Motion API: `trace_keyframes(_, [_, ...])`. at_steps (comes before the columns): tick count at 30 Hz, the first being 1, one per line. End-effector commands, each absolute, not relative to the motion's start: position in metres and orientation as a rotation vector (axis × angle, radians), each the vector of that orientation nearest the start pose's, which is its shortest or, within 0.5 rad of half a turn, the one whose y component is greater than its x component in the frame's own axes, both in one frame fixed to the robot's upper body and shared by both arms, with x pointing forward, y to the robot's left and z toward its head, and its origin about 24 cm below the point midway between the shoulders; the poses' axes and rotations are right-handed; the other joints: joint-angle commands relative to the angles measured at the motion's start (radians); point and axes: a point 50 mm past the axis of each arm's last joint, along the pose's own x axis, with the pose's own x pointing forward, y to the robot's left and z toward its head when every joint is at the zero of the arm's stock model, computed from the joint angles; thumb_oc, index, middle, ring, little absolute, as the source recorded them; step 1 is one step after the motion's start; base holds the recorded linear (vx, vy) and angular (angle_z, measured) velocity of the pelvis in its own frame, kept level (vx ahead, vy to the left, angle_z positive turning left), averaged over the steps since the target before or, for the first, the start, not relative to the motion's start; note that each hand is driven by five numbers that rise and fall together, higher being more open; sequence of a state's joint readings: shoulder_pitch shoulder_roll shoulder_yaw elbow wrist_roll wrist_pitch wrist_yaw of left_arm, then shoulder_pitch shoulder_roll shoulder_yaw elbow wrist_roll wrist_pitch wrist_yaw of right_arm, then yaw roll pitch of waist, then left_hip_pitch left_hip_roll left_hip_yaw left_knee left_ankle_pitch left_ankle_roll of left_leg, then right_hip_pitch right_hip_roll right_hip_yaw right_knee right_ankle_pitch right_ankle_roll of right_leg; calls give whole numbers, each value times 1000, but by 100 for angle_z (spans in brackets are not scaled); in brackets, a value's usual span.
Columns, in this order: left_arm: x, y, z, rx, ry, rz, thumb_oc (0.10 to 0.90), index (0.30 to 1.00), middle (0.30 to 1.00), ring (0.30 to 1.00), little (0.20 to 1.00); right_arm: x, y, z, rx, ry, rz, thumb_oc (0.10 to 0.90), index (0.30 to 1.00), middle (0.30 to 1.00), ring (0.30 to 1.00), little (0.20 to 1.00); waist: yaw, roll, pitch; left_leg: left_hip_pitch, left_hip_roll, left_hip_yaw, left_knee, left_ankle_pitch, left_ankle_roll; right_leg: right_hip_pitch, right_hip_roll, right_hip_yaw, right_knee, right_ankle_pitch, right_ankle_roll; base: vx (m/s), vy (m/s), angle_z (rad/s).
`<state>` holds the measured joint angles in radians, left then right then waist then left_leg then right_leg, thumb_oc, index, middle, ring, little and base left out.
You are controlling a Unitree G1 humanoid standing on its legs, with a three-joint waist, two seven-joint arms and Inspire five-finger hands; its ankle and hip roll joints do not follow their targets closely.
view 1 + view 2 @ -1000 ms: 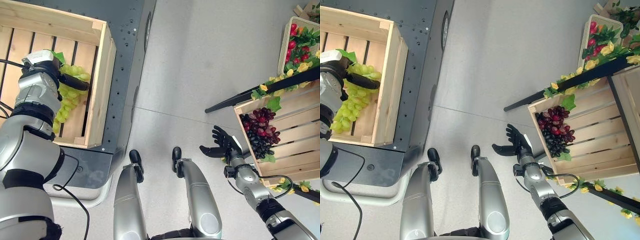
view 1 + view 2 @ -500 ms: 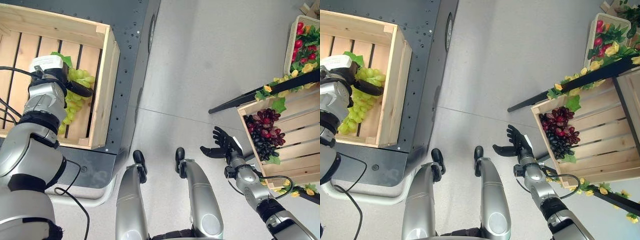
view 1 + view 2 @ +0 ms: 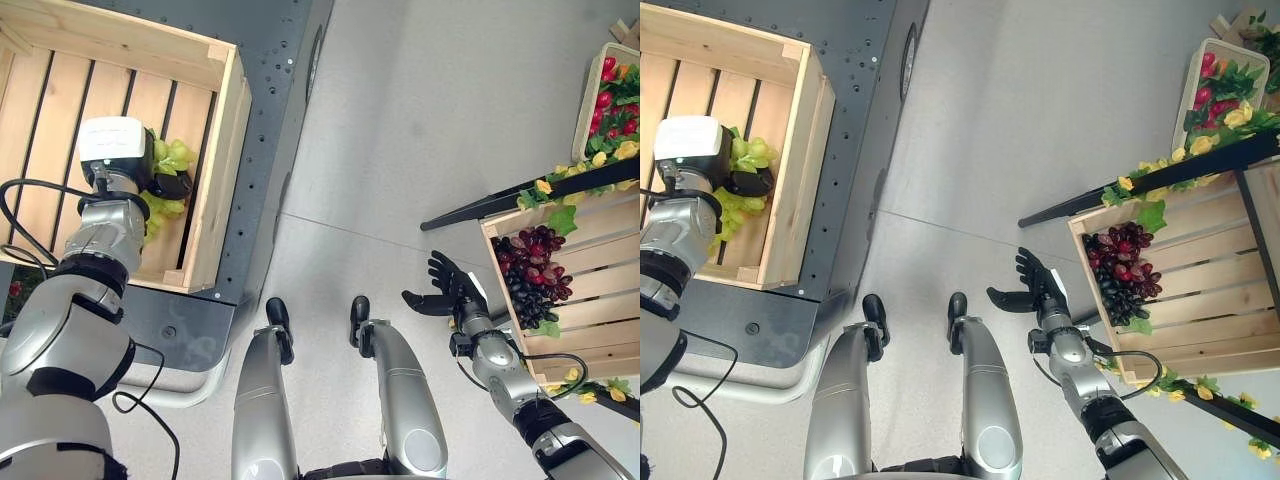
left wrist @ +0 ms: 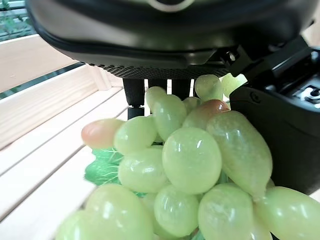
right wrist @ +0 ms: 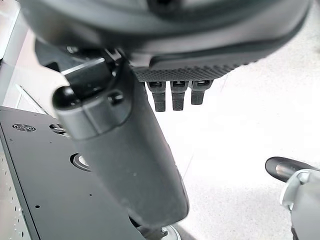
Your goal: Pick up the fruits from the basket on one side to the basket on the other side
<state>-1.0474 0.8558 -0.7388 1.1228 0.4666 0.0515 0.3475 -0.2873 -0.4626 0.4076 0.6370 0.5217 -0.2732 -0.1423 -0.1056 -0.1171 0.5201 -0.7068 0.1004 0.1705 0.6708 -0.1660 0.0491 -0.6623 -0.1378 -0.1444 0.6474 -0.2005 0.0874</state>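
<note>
The fingers (image 4: 134, 94) of the left hand (image 3: 160, 183) are curled round a bunch of green grapes (image 4: 192, 162), which is pinched between them and the thumb; in the left wrist view the grapes are seen pressed up against the palm, with a green leaf beneath them and pale slats just behind. The bunch is held low inside the wooden crate (image 3: 215, 190) on the left, which rests on a dark perforated platform (image 3: 275, 120). Whether the grapes are touching the slats or hanging just above them cannot be told.

The right hand (image 3: 447, 296) is held out over the grey floor (image 3: 420, 110), near the left edge of the right-hand crate (image 3: 590, 290); its fingers are spread and relaxed, and nothing is held in them. A bunch of dark red grapes (image 3: 530, 275) with a leaf is lying in that right crate, apart from the hand. Further right, a tray of red fruit and yellow flowers (image 3: 610, 95) is seen behind a dark bar (image 3: 520, 190) trimmed with leaves.

As a judgement: one bunch appears to be at the point of being taken up from the left crate, and the lift is not yet made. The red bunch is left where it lies.

The grip on the green grapes is shown closely in the left wrist view, while in the eye views it is largely hidden under the wrist. The open right fingers are shown plainly in the eye views; in the right wrist view the thumb, short fingertips, and a corner of the dark platform are seen.
</note>
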Motion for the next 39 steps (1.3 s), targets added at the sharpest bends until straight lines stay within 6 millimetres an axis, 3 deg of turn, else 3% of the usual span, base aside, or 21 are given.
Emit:
trace_keyframes(1, [363, 340, 166, 1727, 139, 393, 400, 300, 300, 300, 300, 286, -232, 13, -79, 63, -132, 800, 900, 900, 900, 900, 27, -3, 0, 98, -52, 34, -92, -103, 14, 32, 42, -58, -89, 44, -29, 0, 0, 0])
trace_keyframes(4, [362, 341, 162, 1661, 153, 410, 400, 300, 300, 300, 300, 287, -233, 15, -80, 60, -135, 800, 900, 900, 900, 900, 28, 2, 0, 109, -54, 35, -97, -101, 14, 39, 40, -54, -88, 43, -29, 0, 0, 0])
trace_keyframes(13, [350, 356, 169, 958, 52, 614, 400, 300, 300, 300, 300, 276, -227, 9, -61, 55, -129, 800, 900, 900, 900, 900, 41, 19, 0, 203, -67, 30, -132, -99, 13, 117, 31, -48, -101, 27, -27, -3, -12, 1])
trace_keyframes(19, [343, 364, 163, 740, 73, 647, 400, 300, 300, 300, 300, 271, -224, 8, -68, 49, -117, 800, 900, 900, 900, 900, 43, 41, 0, 312, -82, 23, -168, -97, 14, 215, 21, -41, -126, 17, -25, -1, -22, 2])
trace_keyframes(25, [336, 373, 163, 634, 57, 674, 400, 300, 300, 300, 300, 269, -229, 8, -98, 54, -123, 800, 900, 900, 900, 900, 39, 85, 0, 416, -99, 32, -215, -90, 11, 301, 9, -40, -147, 3, -27, 0, 0, 0])
trace_keyframes(32, [331, 378, 178, 618, -7, 695, 400, 300, 300, 300, 300, 264, -222, 12, -128, 14, -76, 800, 900, 900, 900, 900, 28, 112, -27, 485, -109, 33, -273, -72, 0, 367, 11, -42, -192, -3, -31, -3, -36, 2])
trace_keyframes(34, [330, 378, 188, 644, -42, 697, 400, 300, 300, 300, 300, 263, -217, 18, -146, -32, -39, 800, 900, 900, 900, 900, 28, 122, -51, 517, -112, 28, -311, -60, -8, 403, 14, -50, -226, -3, -32, -32, -116, 3])
trace_keyframes(39, [330, 372, 187, 711, -72, 651, 400, 300, 300, 300, 300, 265, -209, 26, -136, -86, 22, 800, 900, 900, 900, 900, 32, 140, -115, 600, -126, 7, -412, -30, -27, 502, 16, -70, -321, 1, -32, -9, -99, 2])
